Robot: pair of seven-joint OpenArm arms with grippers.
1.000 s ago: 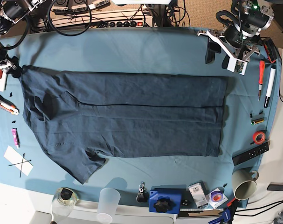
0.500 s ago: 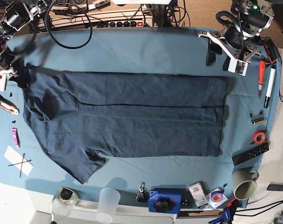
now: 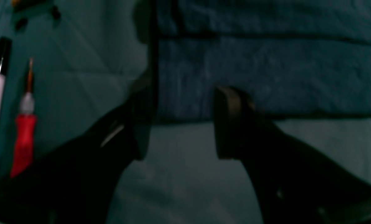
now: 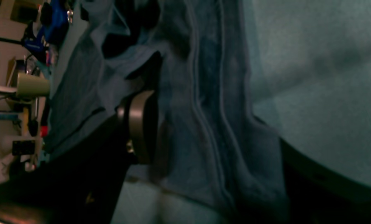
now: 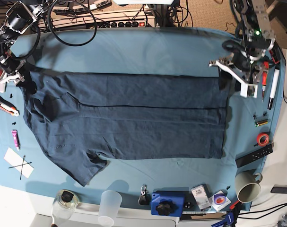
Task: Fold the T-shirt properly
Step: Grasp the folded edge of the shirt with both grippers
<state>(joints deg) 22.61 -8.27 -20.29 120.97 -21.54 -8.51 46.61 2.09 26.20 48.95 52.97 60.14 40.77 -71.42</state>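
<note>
The dark navy T-shirt [image 5: 134, 118] lies on the teal table cloth [image 5: 134, 52] with its far side folded over toward the middle, collar end to the left, hem to the right. My left gripper [image 5: 226, 80] hovers over the hem's far right corner. In the left wrist view it [image 3: 182, 124] is open, with the T-shirt's edge [image 3: 266, 71] between and beyond the fingers. My right gripper [image 5: 24, 80] is at the shirt's far left corner. In the right wrist view it [image 4: 204, 140] is open around bunched T-shirt fabric [image 4: 204, 93], which hides one finger.
A red screwdriver [image 5: 265, 75] and a white marker [image 5: 274, 87] lie right of my left gripper and also show in the left wrist view [image 3: 23, 137]. A tape roll [image 5: 262, 138], mug [image 5: 247, 186], plastic cup [image 5: 110, 205] and blue object [image 5: 168, 203] line the right and front edges.
My left arm has come down from the back right corner to the shirt's hem corner. My right arm has shifted slightly at the shirt's left corner.
</note>
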